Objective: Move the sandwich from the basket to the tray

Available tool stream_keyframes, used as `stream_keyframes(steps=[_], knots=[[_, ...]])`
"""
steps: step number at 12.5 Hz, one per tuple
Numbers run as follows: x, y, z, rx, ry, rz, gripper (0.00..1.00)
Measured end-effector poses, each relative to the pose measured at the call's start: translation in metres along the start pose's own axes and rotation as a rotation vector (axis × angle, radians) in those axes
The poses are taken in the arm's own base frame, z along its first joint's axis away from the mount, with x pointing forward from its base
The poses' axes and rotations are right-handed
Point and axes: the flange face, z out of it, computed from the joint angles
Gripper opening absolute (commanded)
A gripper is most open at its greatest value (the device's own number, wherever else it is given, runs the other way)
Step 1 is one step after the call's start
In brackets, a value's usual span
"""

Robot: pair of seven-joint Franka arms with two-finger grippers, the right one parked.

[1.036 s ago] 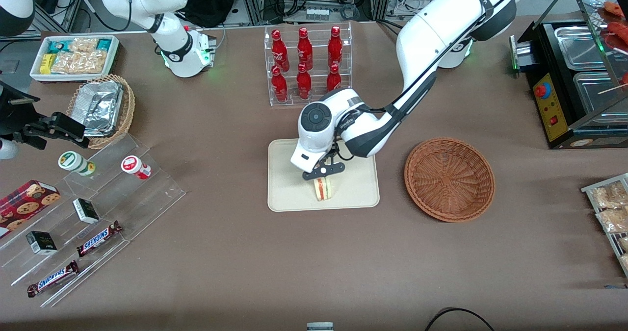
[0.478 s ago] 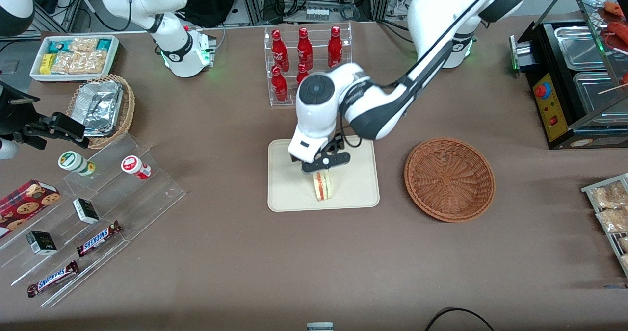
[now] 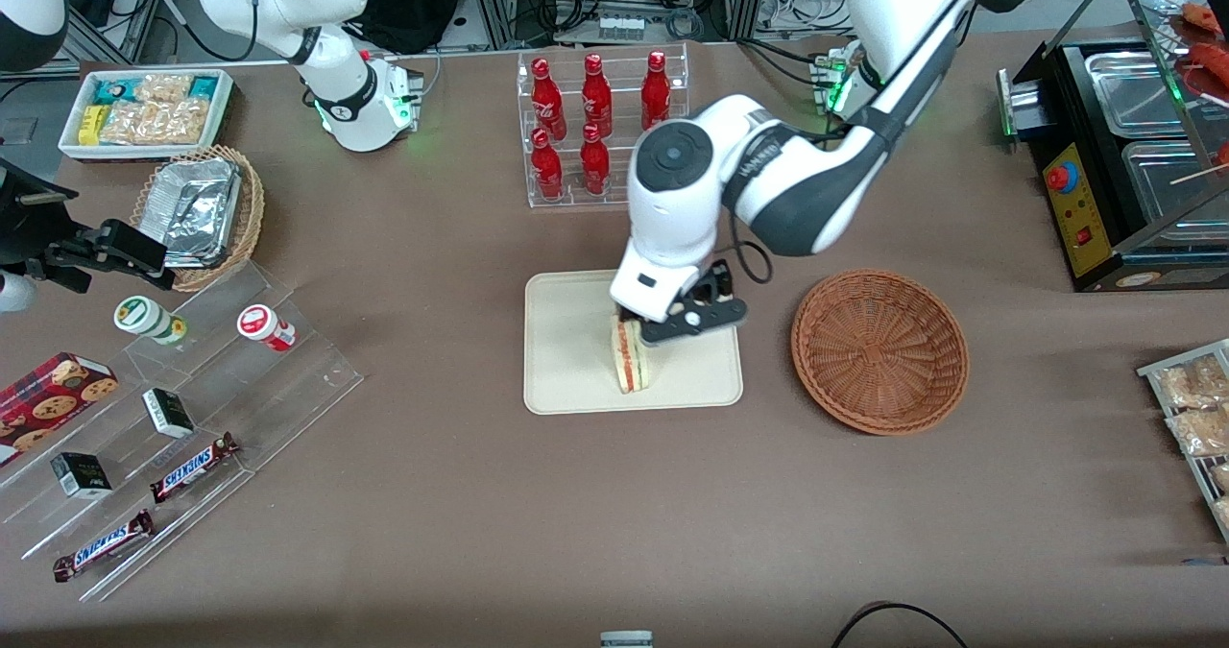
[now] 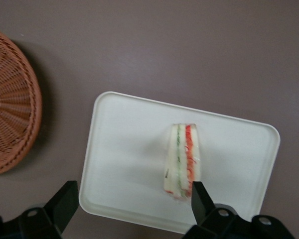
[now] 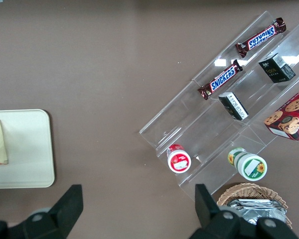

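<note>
sandwich (image 4: 183, 160) set on edge on tray (image 4: 119, 164), released | end effector (image 4: 132, 204) spread wide above it, nothing held | basket (image 3: 879, 349) empty | placement judged complete

Sandwich (image 3: 630, 360) on tray (image 3: 566, 360), standing on edge — gripper (image 4: 129, 209) above it, fingers spread, clear of bread. Basket (image 3: 879, 350) beside tray, toward working arm's end.

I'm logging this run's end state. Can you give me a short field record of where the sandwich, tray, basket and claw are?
sandwich: standing on edge on the tray, free of the claw
tray: on the table, holds only the sandwich
basket: empty, beside the tray, toward the working arm's end
claw: open, raised above the tray
</note>
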Motion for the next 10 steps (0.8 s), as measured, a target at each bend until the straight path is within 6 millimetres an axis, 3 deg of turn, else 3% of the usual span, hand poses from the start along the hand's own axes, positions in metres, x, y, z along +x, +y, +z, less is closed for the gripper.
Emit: stream_keyframes(steps=[3,6,10], knots=[[0.024,-0.033,-0.01,0.06,-0.009,-0.047,1.0],[0.06,-0.084,-0.013,0.1,-0.024,-0.024,1.0],[0.076,-0.125,-0.011,0.122,-0.049,-0.006,1.0]])
